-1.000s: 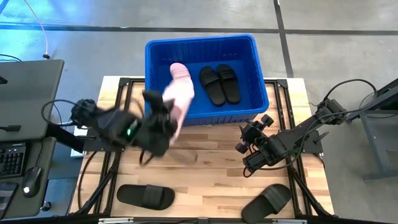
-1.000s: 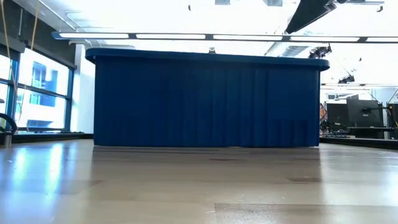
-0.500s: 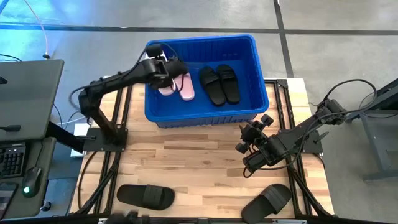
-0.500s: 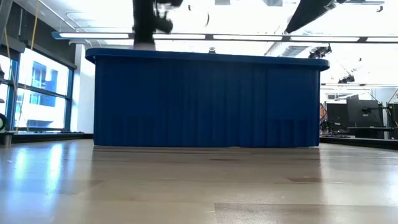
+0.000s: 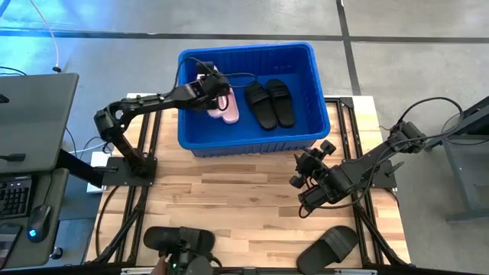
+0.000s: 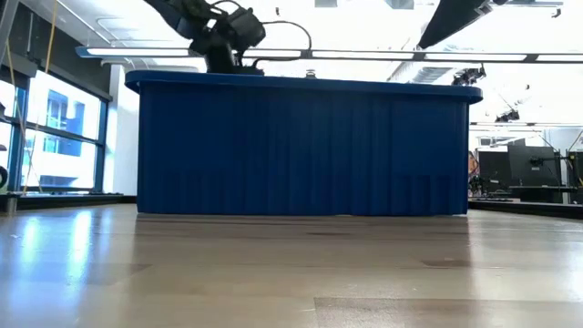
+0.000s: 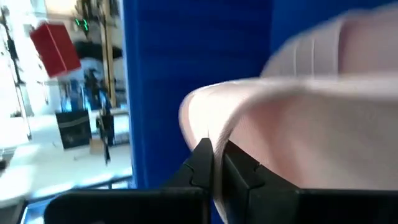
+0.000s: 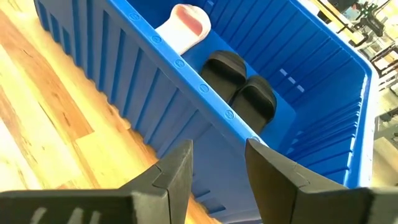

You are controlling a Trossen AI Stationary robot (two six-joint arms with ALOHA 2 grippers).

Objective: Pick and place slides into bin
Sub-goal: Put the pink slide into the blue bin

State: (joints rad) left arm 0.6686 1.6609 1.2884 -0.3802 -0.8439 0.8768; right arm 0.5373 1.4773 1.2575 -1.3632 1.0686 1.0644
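The blue bin (image 5: 191, 134) stands at the table's far middle. In it lie two black slides (image 5: 269, 103) side by side and two pale pink slides (image 5: 227, 108). My left gripper (image 5: 212, 90) reaches into the bin from the left and is shut on a pink slide (image 7: 311, 124). In the low view, the left arm (image 6: 223, 36) shows above the bin's rim. My right gripper (image 5: 315, 159) hangs open and empty over the table by the bin's near right corner. Two more black slides (image 5: 179, 241) (image 5: 328, 246) lie on the table's near edge. My left gripper pinches a thin curved edge of the pink slide (image 7: 219, 140) between its two fingers. The fingers come slanting from the table's left side, over the bin's wall. The slide is inside the bin; whether it rests on the floor, I cannot tell.
The right wrist view shows the bin's ribbed near wall (image 8: 155, 93), a pink slide (image 8: 183, 25) and the black pair (image 8: 242, 81). A dark thing with a green light (image 5: 183, 263) shows at the near edge by the left black slide. Bare wood lies between the bin and the near slides.
My left gripper has carried the pink slide from above the bin's near wall toward the far edge and down into the bin, beside the other pink slide. It stays shut on it. My right arm has kept still.
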